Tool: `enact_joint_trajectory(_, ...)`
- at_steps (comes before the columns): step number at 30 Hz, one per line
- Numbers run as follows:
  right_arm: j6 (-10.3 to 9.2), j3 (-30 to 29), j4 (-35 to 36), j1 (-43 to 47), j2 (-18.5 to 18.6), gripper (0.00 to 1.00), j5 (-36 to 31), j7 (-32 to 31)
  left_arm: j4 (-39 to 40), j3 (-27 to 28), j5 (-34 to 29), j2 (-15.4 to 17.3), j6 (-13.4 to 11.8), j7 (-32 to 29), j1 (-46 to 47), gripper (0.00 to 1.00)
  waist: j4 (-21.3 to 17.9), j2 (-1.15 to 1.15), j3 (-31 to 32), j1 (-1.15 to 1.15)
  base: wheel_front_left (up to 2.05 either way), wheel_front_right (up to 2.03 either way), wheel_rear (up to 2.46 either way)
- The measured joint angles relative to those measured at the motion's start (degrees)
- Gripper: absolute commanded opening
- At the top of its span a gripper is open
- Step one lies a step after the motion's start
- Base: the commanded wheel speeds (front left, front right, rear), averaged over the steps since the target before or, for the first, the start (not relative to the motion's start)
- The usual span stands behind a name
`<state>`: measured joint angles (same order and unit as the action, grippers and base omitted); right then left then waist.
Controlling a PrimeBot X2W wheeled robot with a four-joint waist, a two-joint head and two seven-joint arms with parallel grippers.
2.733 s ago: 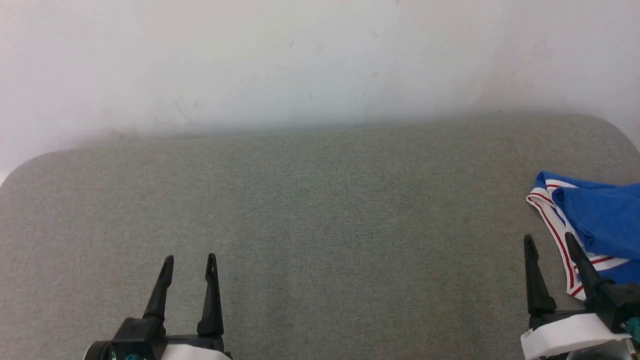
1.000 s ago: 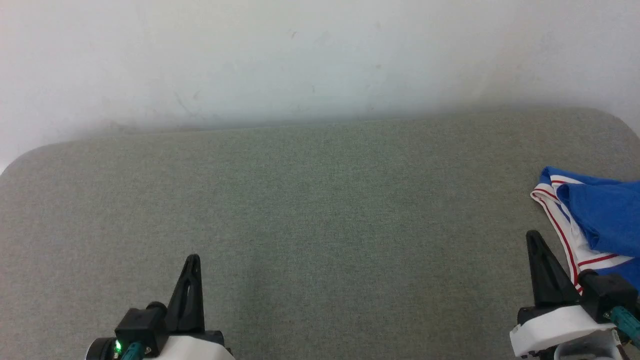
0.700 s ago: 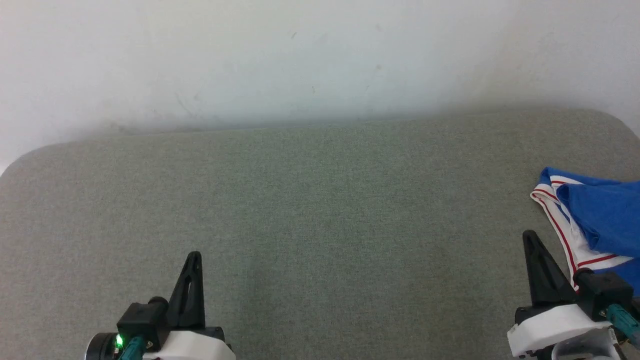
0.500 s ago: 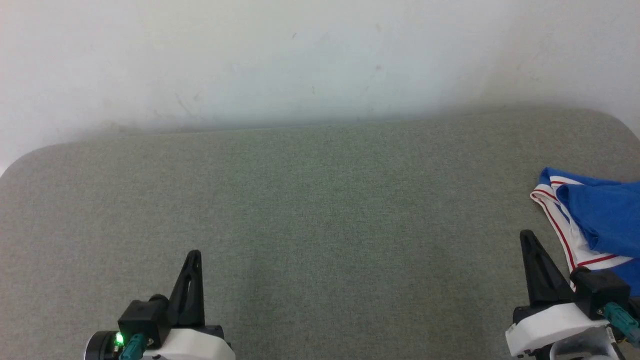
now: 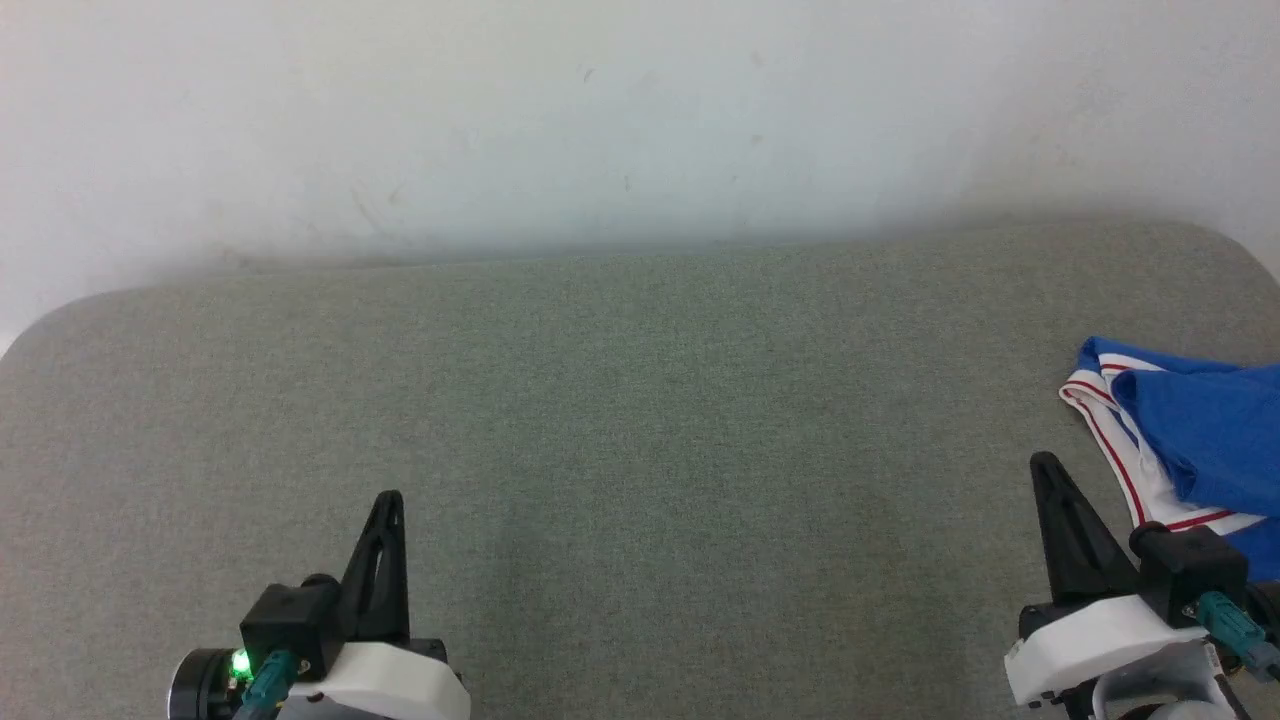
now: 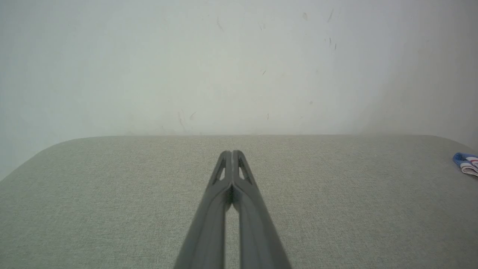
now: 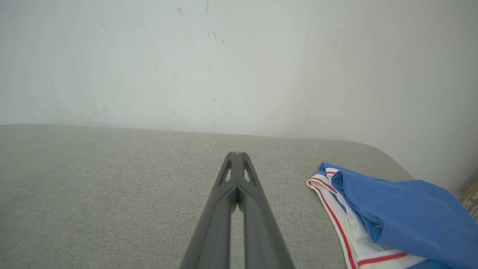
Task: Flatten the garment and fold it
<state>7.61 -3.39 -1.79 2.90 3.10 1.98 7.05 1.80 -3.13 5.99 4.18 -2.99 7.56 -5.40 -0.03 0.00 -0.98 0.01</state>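
Head view, nearest first: my left gripper (image 5: pixel 387 515) and my right gripper (image 5: pixel 1052 490) are both clenched tight, holding nothing, low over the grey bench (image 5: pixel 640 420). The shirt (image 5: pixel 1200 440) lies crumpled at the bench's right edge, just beside my right gripper, with blue folds over white, red-striped trim. Beyond it all stands a pale, scuffed wall (image 5: pixel 640 120).

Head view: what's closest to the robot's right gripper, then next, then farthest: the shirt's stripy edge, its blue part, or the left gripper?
1. Stripy edge, just right of the right gripper.
2. Blue part, farther right, past the stripes.
3. Left gripper, far off to the left.
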Motion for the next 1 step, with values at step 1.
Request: enact_joint_trajectory(1, 0.0, 0.0, 0.0, 0.0, 0.0, 0.0, 0.0, -0.1, 0.0, 0.0, -0.1, 0.0, 0.0, -0.1, 0.0, 0.0, 0.0, 0.0, 0.0, 0.0, 0.0, 0.0, 0.0)
